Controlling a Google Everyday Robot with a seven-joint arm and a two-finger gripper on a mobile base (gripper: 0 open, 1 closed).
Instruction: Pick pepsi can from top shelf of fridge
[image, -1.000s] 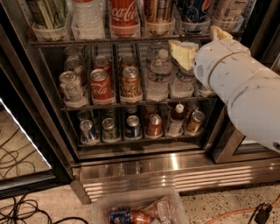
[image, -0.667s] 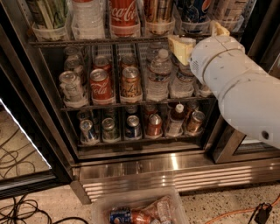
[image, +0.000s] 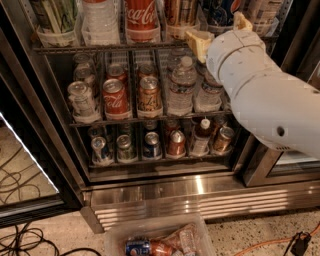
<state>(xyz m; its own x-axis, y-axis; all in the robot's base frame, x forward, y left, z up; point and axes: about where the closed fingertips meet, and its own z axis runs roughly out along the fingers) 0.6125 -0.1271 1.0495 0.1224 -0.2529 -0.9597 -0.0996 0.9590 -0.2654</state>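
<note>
Gripper (image: 216, 27) at right end of top shelf (image: 100, 48); fingers (image: 198, 42) spread, flanking pepsi can (image: 219, 11). Risk: low left finger snags shelf wire or nudges neighbouring can (image: 180, 12) on closing.

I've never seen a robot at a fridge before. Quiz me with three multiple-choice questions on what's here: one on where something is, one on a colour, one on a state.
1. Where is the gripper?
A. at the top shelf, by the pepsi can
B. down by the floor
C. out of sight

2. What colour is the Coca-Cola can on the top shelf?
A. green
B. red
C. yellow

3. How do the gripper's fingers stand?
A. pressed together
B. shut on a red can
C. spread apart

Answers:
1 A, one finger shows on either side of the pepsi can.
2 B, it is red with white script.
3 C, a wide gap shows between them.
</note>
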